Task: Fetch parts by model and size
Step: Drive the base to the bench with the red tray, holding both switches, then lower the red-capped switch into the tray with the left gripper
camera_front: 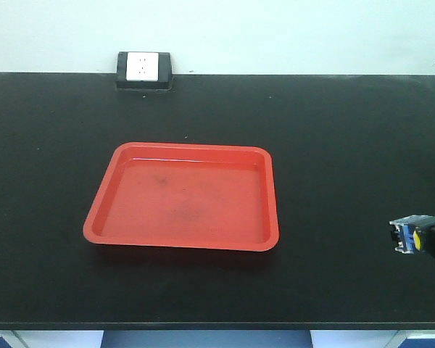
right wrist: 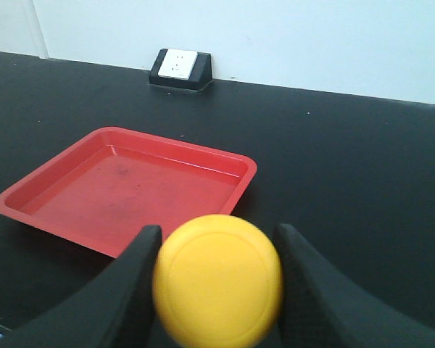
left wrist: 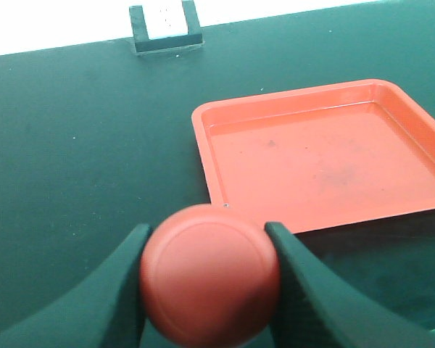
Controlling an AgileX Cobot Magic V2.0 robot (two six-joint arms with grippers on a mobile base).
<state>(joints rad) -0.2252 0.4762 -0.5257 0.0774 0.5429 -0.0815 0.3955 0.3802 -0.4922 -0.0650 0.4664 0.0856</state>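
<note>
both parts in hand, neither delivered: my left claw (left wrist: 205, 233) is clamped on the red-capped switch (left wrist: 210, 283) and my right claw (right wrist: 217, 233) on the yellow-capped switch (right wrist: 217, 279), one either side of the red tray (camera_front: 181, 147) on the black table (camera_front: 348, 123). nothing lies in the tray, so i judge the fetching done and the setting down left. the caps are smooth, matte, round plastic domes; the front view shows the yellow one's boxy blue-and-black base. the tray is glossy, shallow and round-cornered, its floor scuffed.
</note>
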